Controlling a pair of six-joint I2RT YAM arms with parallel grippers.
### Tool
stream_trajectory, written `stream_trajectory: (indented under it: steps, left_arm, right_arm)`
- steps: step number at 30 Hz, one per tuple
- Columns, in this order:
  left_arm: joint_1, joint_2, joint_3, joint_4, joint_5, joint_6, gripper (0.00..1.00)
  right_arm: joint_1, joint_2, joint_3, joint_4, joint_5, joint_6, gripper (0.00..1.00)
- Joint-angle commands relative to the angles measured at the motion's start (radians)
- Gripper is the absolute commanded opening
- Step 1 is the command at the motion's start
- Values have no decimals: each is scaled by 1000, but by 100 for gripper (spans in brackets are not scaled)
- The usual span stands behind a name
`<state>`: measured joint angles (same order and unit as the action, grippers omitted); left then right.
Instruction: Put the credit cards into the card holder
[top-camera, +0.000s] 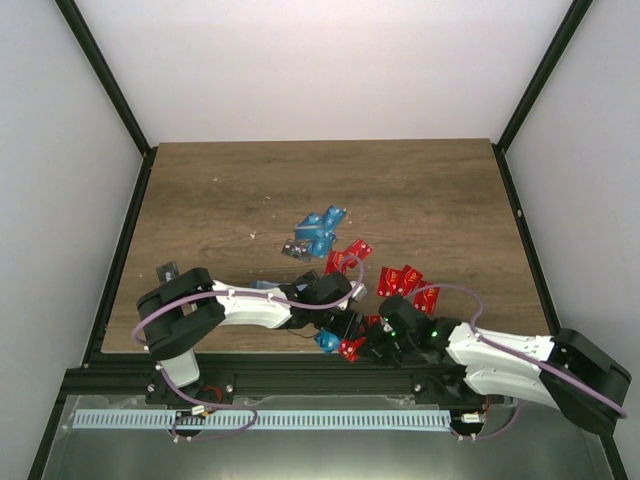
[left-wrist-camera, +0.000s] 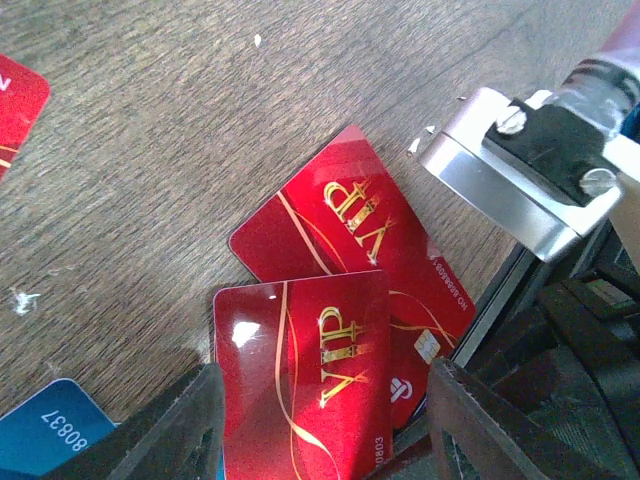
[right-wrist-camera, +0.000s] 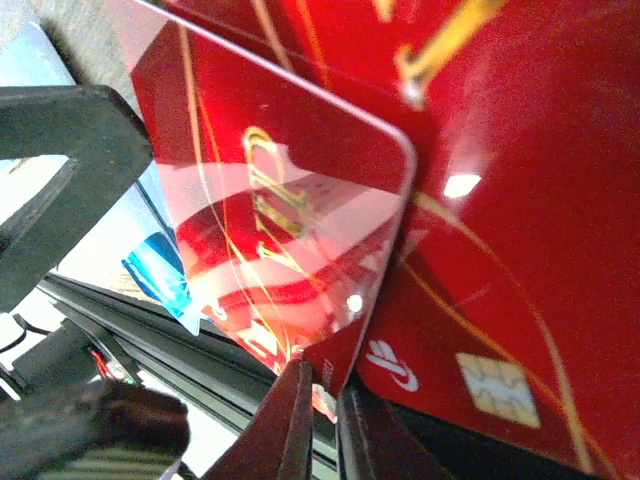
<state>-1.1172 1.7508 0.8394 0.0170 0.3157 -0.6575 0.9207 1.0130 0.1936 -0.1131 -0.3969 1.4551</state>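
Observation:
My right gripper (right-wrist-camera: 322, 385) is shut on the lower corner of a red VIP card (right-wrist-camera: 290, 200) and holds it tilted at the table's near edge. Under it lies a second red card (right-wrist-camera: 520, 250). In the left wrist view the held red card (left-wrist-camera: 300, 370) sits between the half-open fingers of my left gripper (left-wrist-camera: 322, 375), over the other red card (left-wrist-camera: 350, 215). From above, both grippers meet at the near edge, the left (top-camera: 343, 328) and the right (top-camera: 373, 342). A bright blue card (top-camera: 327, 342) lies beside them. The teal card holder is not in view.
Several blue cards (top-camera: 320, 230) are piled mid-table, with red cards (top-camera: 348, 255) and more red ones (top-camera: 405, 282) to their right. A small black card (top-camera: 168, 270) lies by the left arm's base. The black frame rail (top-camera: 300, 375) runs just below the grippers.

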Motion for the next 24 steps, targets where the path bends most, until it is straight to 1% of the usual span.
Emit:
stream_trajectory:
  steps: [1,5,12,19,24]
  left_arm:
    - [-35,17,-30,-35,128,-18,57]
    - [-33,17,-9,-61,116,1,57]
    - [-12,-6,28,-99,80,29,57]
    - [39,-21,46,-133,74,66,57]
    - [69,-64,42,-164,64,92,58]
  right_arm:
    - [-8,-17,38,26,121,-9,6]
    - [-8,-37,51,-28,129,-13,1]
    - [-8,-89,76,-112,141,-35,1]
    - [-8,-108,116,-180,152,-76,1]
    - [-10,-108,156,-242,176,-108,1]
